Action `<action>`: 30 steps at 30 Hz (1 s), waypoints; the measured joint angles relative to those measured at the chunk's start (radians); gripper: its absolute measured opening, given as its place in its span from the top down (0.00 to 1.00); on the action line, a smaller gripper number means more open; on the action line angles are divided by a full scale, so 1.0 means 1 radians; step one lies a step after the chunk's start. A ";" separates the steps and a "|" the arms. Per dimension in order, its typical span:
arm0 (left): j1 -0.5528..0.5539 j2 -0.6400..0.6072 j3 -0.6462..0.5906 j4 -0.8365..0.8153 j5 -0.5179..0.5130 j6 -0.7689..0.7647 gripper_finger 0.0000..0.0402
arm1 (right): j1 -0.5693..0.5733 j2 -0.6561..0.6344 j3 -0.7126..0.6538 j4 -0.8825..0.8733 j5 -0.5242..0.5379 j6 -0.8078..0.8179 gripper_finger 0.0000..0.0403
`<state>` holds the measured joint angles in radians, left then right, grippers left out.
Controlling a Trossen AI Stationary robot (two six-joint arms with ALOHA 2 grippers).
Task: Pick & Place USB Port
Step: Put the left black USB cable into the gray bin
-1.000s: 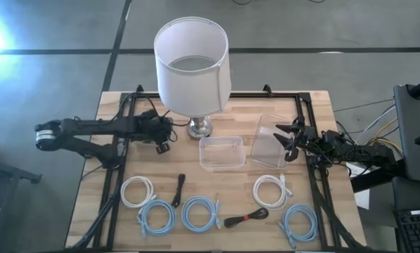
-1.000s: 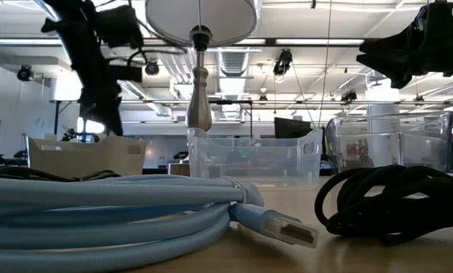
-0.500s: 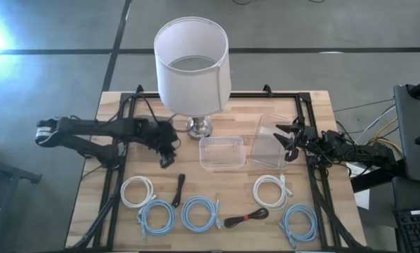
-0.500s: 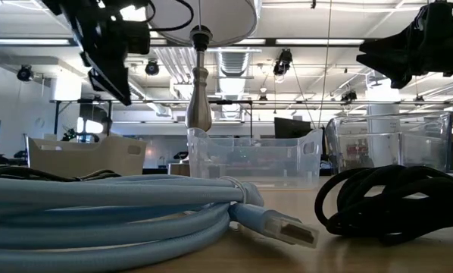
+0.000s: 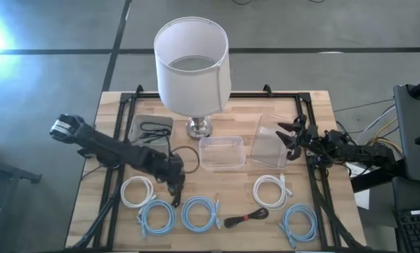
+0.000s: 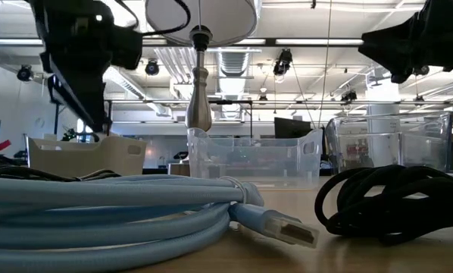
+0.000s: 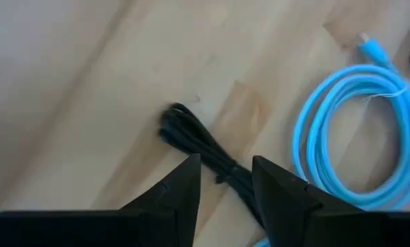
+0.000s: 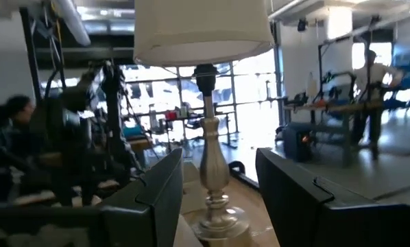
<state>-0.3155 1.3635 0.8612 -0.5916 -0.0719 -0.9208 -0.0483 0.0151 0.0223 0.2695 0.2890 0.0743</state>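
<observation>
From above, the wooden counter (image 5: 315,105) carries a lamp (image 5: 192,63) at twelve o'clock. The left gripper (image 5: 173,184) hangs over the black cable (image 5: 178,190) near six o'clock, fingers parted around it, nothing gripped. The right gripper (image 5: 289,137), at three o'clock, gapes empty. Behind, the low view shows a ceiling-lit hall.

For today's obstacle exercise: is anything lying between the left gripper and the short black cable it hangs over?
Nothing visible does. The left gripper hangs directly over the short black cable, fingers apart, with only bare table around the cable; the blue coil lies off to one side.
</observation>
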 joint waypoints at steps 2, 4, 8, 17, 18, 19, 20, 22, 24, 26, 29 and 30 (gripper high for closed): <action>-0.019 0.046 0.000 0.017 -0.007 -0.043 0.66 | 0.000 0.000 0.000 0.000 0.000 0.077 0.56; -0.030 0.088 0.002 0.018 -0.008 -0.082 0.66 | 0.000 -0.001 0.000 0.000 0.000 0.113 0.56; -0.031 0.156 0.002 0.026 -0.009 -0.132 0.66 | 0.000 -0.001 0.000 0.011 0.043 0.017 0.56; -0.031 0.247 0.006 0.098 -0.016 -0.133 0.66 | 0.000 -0.001 0.000 0.037 0.284 -0.172 0.56; -0.031 0.252 0.007 0.099 -0.021 -0.126 0.66 | 0.000 0.001 0.000 0.049 0.285 -0.184 0.56; -0.031 0.259 0.007 0.099 -0.027 -0.116 0.66 | 0.000 0.002 0.000 0.062 0.286 -0.184 0.56; -0.031 0.264 0.007 0.100 -0.032 -0.105 0.66 | 0.000 0.003 0.000 0.076 0.286 -0.177 0.56; -0.031 0.275 0.007 0.103 -0.032 -0.075 0.67 | 0.000 0.006 0.000 0.101 0.281 -0.156 0.56; -0.031 0.279 0.007 0.106 -0.035 -0.042 0.71 | 0.000 0.010 0.000 0.111 0.237 -0.155 0.56; -0.031 0.278 0.006 0.110 -0.036 -0.020 0.77 | 0.000 0.015 0.000 0.122 0.152 -0.153 0.56; -0.031 0.267 0.005 0.115 -0.038 0.004 0.87 | 0.000 0.037 0.000 0.182 0.000 -0.152 0.56; -0.031 0.262 0.005 0.114 -0.039 0.007 0.91 | 0.000 0.050 0.000 0.212 -0.038 -0.147 0.56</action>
<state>-0.3462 1.6253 0.8665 -0.4774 -0.1112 -0.9135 -0.0486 0.0651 0.0223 0.4812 0.2511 -0.0731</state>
